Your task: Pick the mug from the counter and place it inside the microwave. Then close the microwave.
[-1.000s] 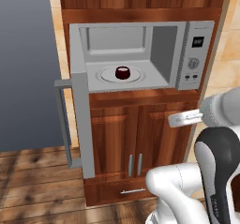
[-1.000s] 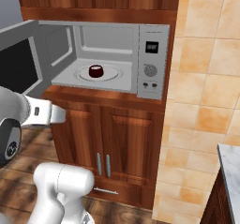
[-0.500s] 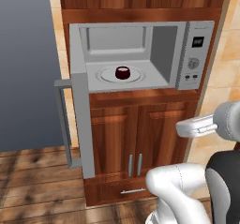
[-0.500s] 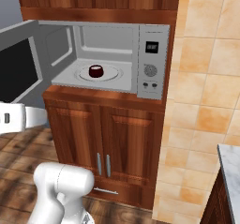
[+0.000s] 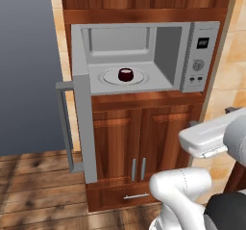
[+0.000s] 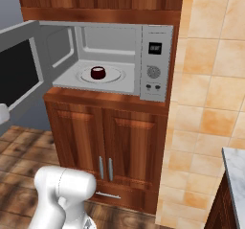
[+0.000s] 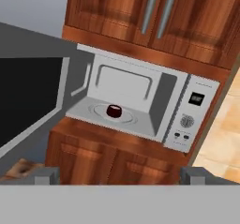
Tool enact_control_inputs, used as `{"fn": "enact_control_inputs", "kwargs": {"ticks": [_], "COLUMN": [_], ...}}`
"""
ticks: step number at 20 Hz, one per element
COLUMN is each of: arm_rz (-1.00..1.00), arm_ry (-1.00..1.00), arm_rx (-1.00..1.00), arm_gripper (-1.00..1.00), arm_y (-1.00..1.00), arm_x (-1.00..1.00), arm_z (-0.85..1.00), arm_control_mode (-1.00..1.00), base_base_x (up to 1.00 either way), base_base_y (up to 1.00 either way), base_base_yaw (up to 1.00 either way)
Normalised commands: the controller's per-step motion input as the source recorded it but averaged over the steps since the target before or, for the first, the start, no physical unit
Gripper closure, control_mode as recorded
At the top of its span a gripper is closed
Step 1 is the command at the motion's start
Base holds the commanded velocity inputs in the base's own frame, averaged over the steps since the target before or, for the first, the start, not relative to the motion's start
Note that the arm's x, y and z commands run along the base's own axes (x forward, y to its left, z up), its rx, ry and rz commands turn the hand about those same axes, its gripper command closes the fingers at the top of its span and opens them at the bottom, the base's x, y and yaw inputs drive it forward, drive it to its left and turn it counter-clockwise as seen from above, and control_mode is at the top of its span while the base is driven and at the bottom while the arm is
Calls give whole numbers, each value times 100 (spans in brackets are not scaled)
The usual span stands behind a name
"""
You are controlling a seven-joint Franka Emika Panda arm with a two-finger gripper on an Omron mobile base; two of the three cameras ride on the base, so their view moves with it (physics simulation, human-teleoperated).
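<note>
The dark maroon mug [image 5: 125, 74] [image 6: 97, 73] [image 7: 113, 110] stands upright on the round turntable inside the silver-grey microwave [image 5: 202, 56] [image 6: 155, 62] [image 7: 190, 115]. The microwave's door [image 5: 87, 128] [image 6: 19, 74] [image 7: 28, 101] is swung wide open to the left. My gripper [image 7: 120, 176] is open, fingertips far apart with nothing between them. It looks at the microwave from well back, far from the mug. A corner of the marbled counter [image 6: 235, 170] shows at the lower right.
The door's long bar handle [image 5: 65, 125] sticks out toward me on the left. Reddish-brown cabinet doors [image 5: 139, 133] [image 6: 107, 137] stand below the microwave and more above it. A tan tiled wall [image 6: 210, 79] lies to the right, with a wooden floor [image 5: 38, 190] below.
My hand has drawn back from the microwave, sliding right and lower in the left base view and off the left edge of the right base view. The mug and door have not moved.
</note>
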Motion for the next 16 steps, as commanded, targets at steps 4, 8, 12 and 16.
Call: {"fn": "enact_control_inputs", "kwargs": {"ticks": [4,8,12,16], "arm_rz": [0,0,0,0], "arm_ry": [-37,-35,-23,-10], "arm_rx": [-9,-3,0,0], "arm_gripper": [-100,-100,-100,-100], "arm_y": [15,3,4,21], "arm_x": [-47,-70,-62,-35], "arm_z": [26,18,1,0], "arm_control_mode": [-100,-100,-100,-100], "base_base_x": [0,0,0,0], "base_base_y": [0,0,0,0], "base_base_yaw": [0,0,0,0]}}
